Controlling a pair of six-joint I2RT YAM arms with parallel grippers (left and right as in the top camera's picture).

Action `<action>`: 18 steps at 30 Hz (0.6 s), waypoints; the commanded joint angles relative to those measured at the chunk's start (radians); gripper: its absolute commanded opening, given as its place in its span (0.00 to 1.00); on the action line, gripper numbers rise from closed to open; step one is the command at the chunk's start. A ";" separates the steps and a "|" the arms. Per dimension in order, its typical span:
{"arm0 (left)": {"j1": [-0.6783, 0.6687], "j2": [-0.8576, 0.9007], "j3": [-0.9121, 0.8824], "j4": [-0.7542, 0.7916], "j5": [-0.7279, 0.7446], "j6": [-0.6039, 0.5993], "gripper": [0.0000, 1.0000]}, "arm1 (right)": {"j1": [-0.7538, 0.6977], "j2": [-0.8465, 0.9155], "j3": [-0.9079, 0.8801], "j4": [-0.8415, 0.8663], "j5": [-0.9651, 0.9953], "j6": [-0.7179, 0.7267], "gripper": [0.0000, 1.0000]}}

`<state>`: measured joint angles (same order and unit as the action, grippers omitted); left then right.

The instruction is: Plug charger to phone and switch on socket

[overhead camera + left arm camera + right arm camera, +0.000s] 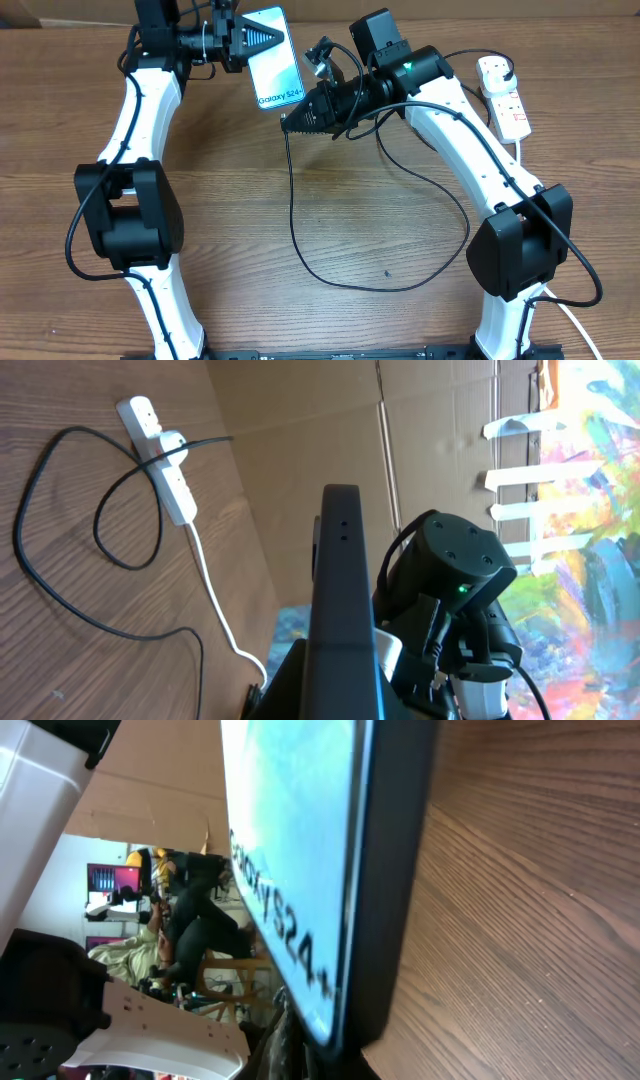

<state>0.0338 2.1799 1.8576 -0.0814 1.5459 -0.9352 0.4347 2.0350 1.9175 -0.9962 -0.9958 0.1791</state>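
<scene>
Currently, left jaws clamp slim black-framed blue-screened smartphone [275,55], right jaws pinch thin black charger cable [292,200] beside its labelled edge, white oblong power strip [508,100] well right of it

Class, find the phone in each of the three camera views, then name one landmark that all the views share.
Overhead: the phone is at top centre, with its screen showing.
Left wrist: the phone is seen edge-on, a dark slab at lower centre.
Right wrist: the phone runs down the centre, close up, screen and black frame.
Shared landmark: the wooden table.
</scene>
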 commanded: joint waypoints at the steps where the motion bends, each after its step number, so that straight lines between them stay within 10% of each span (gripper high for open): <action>1: 0.007 -0.002 0.014 0.005 0.037 0.032 0.04 | 0.002 0.010 0.027 0.002 -0.047 -0.009 0.04; 18: 0.005 -0.002 0.014 0.004 0.037 0.003 0.04 | 0.002 0.010 0.027 0.045 -0.097 -0.034 0.04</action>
<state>0.0372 2.1799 1.8576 -0.0814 1.5463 -0.9142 0.4347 2.0357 1.9175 -0.9577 -1.0737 0.1566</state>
